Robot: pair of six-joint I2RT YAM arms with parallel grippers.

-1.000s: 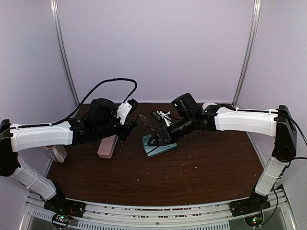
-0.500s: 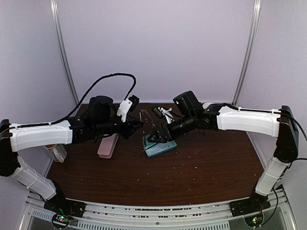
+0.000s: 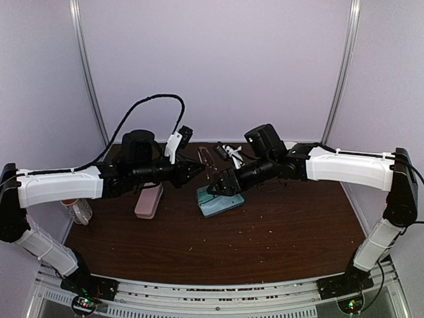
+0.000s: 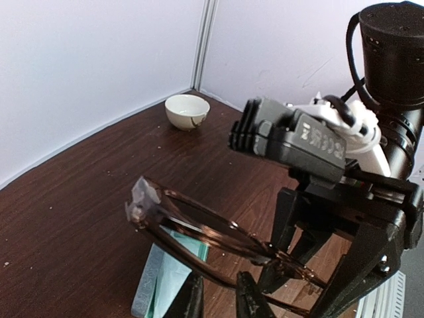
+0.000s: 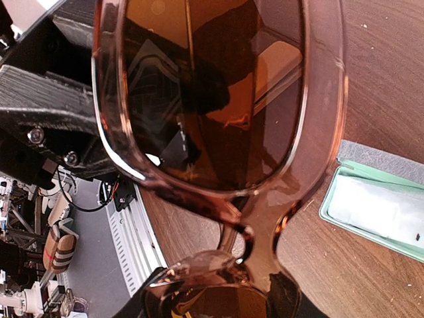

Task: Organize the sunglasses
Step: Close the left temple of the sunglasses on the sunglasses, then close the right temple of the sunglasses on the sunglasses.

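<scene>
The reddish-brown sunglasses [image 3: 207, 159] hang above the table's back middle, between both grippers. My left gripper [image 3: 197, 169] is not yet shut on one temple arm; in the left wrist view that thin arm [image 4: 199, 225] runs across my nearly closed gripper [image 4: 220, 301]. My right gripper [image 3: 213, 189] is shut on the frame by the bridge. The brown lenses [image 5: 218, 99] fill the right wrist view above the gripper [image 5: 212, 308]. I cannot make out the dark-framed pair.
A teal case [image 3: 222, 202] lies open under the grippers, also showing in both wrist views [image 4: 162, 278] [image 5: 377, 205]. A pink case [image 3: 148, 201] lies to the left. A white bowl [image 4: 187, 110] sits at the back. A jar [image 3: 79, 211] stands at the left edge.
My left gripper has moved right and up to the sunglasses. My right gripper has lifted them a little toward the back.
</scene>
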